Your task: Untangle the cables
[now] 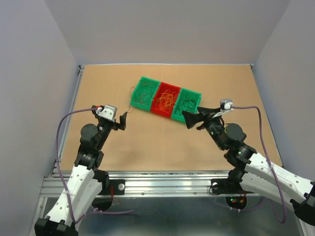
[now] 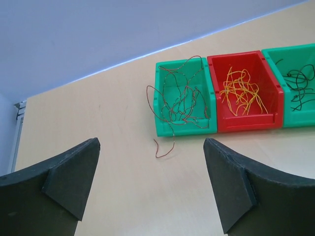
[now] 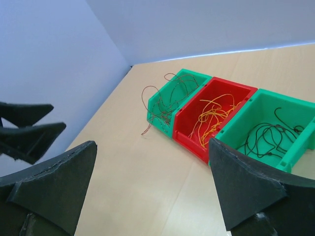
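Three bins stand in a row. The left green bin holds red-brown wires, with one strand trailing over its front onto the table. The red bin holds orange-yellow wires. The right green bin holds black wires. My left gripper is open and empty, left of the bins. My right gripper is open and empty, just in front of the right green bin. In the right wrist view the bins lie ahead.
Grey walls enclose the wooden table. A metal rail runs along the near edge. Thick lilac cables run to each arm.
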Robot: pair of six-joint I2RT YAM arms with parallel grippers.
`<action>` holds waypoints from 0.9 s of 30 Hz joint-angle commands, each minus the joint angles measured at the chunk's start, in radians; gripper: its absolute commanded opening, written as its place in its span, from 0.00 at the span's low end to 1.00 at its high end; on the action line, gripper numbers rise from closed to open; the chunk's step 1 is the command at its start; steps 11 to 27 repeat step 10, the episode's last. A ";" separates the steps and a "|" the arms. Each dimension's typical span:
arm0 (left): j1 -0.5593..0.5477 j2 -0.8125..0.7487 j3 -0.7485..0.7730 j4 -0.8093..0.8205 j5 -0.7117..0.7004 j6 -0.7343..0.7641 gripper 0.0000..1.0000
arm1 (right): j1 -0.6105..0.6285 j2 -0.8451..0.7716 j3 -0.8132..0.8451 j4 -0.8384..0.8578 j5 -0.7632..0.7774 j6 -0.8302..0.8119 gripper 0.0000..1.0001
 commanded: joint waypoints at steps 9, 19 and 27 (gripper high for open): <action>0.002 -0.122 -0.132 0.164 0.007 0.006 0.99 | 0.009 0.050 0.004 0.020 0.079 -0.013 1.00; 0.002 -0.118 -0.126 0.162 0.002 0.003 0.99 | 0.008 0.054 0.004 0.017 0.095 -0.010 1.00; 0.002 -0.118 -0.126 0.162 0.002 0.003 0.99 | 0.008 0.054 0.004 0.017 0.095 -0.010 1.00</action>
